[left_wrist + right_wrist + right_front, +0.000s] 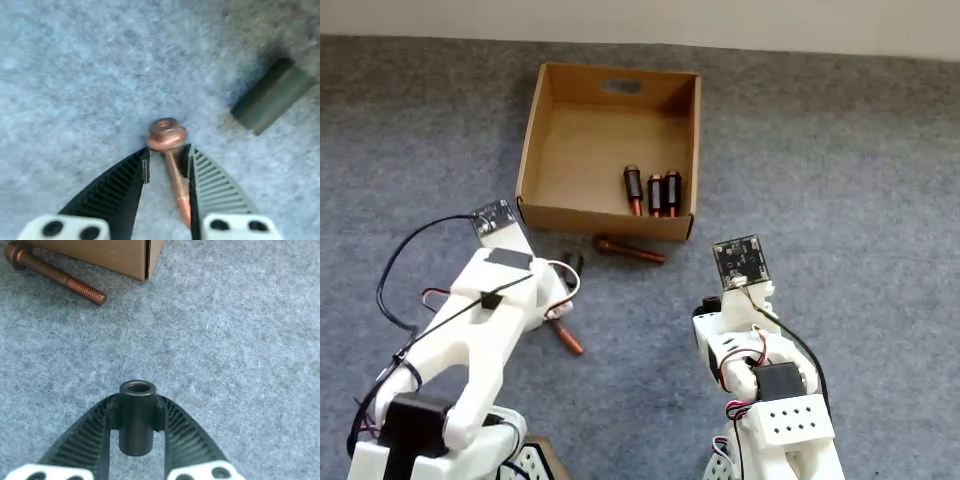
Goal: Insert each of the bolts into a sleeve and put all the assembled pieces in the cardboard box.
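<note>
The cardboard box (535, 150) holds three assembled pieces (654, 190) along its near wall. My left gripper (166, 157) is low over the carpet and narrowly open. Its fingers straddle a copper bolt (170, 150) whose shaft lies against one finger, with a gap to the other. In the high view that bolt (567, 338) juts out from under the left gripper (558, 310). A loose dark sleeve (272, 97) lies close by on the carpet (576, 266). My right gripper (136, 405) is shut on a black sleeve (135, 417), bore facing up. A second bolt (55, 272) lies just in front of the box (630, 250).
Grey carpet (840, 180) covers the table, with free room to the right of the box and between the two arms. The box corner (125, 255) stands just beyond the loose bolt, ahead of the right gripper (708, 305). Cables (395, 270) loop off the left arm.
</note>
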You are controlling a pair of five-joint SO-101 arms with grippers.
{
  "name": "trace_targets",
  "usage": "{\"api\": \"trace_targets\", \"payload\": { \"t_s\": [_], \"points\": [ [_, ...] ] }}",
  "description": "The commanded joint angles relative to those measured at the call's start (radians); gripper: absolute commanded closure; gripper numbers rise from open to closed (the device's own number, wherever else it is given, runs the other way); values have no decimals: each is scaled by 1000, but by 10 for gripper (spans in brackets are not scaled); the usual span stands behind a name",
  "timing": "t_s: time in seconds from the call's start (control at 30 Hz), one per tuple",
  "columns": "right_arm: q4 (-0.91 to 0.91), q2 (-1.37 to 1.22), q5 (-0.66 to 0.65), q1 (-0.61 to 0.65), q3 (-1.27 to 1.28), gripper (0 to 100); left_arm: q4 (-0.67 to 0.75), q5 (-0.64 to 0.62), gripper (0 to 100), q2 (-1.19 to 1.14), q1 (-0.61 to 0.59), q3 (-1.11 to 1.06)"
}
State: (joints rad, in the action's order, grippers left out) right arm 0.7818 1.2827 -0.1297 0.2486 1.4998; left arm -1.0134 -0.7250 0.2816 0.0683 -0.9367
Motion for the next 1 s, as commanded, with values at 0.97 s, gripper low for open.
{"api": "trace_targets", "payload": {
  "t_s": [0.97],
  "points": [
    [-19,15,3,8,-2,992,173,968,976,5,260,48]
  ]
}}
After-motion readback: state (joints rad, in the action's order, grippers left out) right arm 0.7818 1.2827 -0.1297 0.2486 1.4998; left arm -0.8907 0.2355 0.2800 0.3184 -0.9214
